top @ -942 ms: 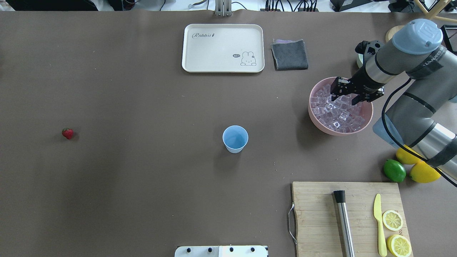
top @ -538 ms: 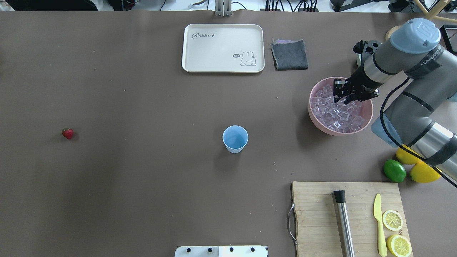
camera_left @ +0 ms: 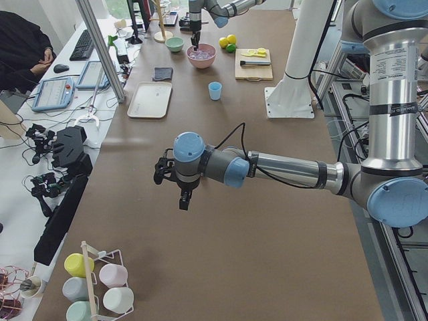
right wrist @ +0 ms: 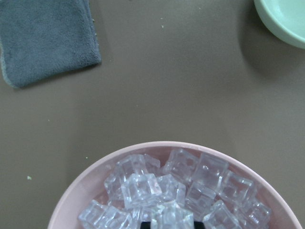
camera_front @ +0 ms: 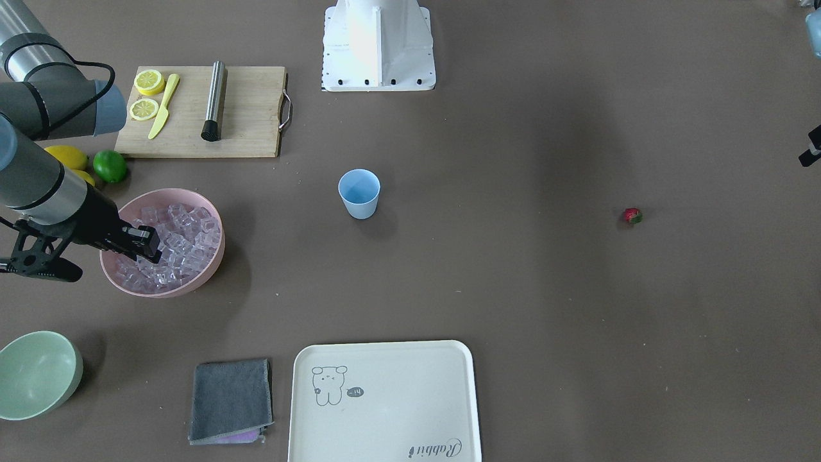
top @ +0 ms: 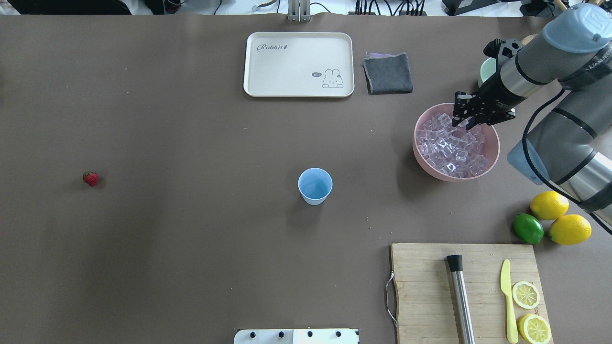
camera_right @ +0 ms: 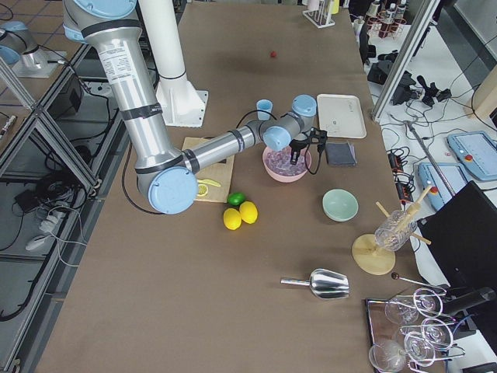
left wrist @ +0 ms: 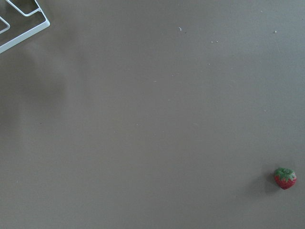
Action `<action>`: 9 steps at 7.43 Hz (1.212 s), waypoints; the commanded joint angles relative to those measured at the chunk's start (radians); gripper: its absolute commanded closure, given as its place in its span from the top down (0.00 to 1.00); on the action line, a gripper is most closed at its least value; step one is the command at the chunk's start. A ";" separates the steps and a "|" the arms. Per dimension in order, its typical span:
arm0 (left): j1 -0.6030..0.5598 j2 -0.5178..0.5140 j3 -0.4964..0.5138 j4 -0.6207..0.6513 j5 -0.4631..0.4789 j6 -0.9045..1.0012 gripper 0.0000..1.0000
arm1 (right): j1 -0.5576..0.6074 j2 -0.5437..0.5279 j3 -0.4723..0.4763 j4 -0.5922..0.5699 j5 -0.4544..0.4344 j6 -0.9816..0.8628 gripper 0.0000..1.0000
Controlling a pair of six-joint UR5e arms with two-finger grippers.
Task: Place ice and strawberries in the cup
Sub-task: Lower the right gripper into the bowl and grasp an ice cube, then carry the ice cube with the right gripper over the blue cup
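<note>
The right gripper point(top: 470, 122) hangs over the ice point(top: 449, 150) in the pink bowl point(top: 425, 167), the cup point(top: 315, 186) sits well apart toward the table's middle, and the jaws are a little apart.

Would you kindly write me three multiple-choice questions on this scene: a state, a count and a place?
1. The blue cup is: A upright and empty; B tipped over; C filled.
2. Whole lemons beside the lime: A one; B two; C three.
3. The right claw hangs over: A the cup; B the lime; C the pink bowl of ice.
A, its inside shows bare blue; B, two yellow fruits lie there; C, its tips sit within the bowl's rim.
</note>
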 commanded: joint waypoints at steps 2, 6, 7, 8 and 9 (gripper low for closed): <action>0.000 0.002 0.002 0.000 0.000 0.000 0.98 | -0.004 0.021 0.072 -0.011 0.021 0.028 0.00; 0.000 0.002 0.008 0.003 0.000 0.000 0.98 | -0.217 0.201 0.129 -0.079 -0.119 0.338 0.00; 0.000 0.003 0.008 0.003 0.000 0.000 0.98 | -0.286 0.272 0.127 -0.162 -0.184 0.341 0.00; 0.000 0.008 0.008 0.003 0.000 0.000 0.98 | -0.332 0.313 0.127 -0.196 -0.225 0.341 0.00; 0.000 0.009 0.006 0.003 0.000 0.000 0.97 | -0.363 0.318 0.132 -0.198 -0.242 0.341 0.00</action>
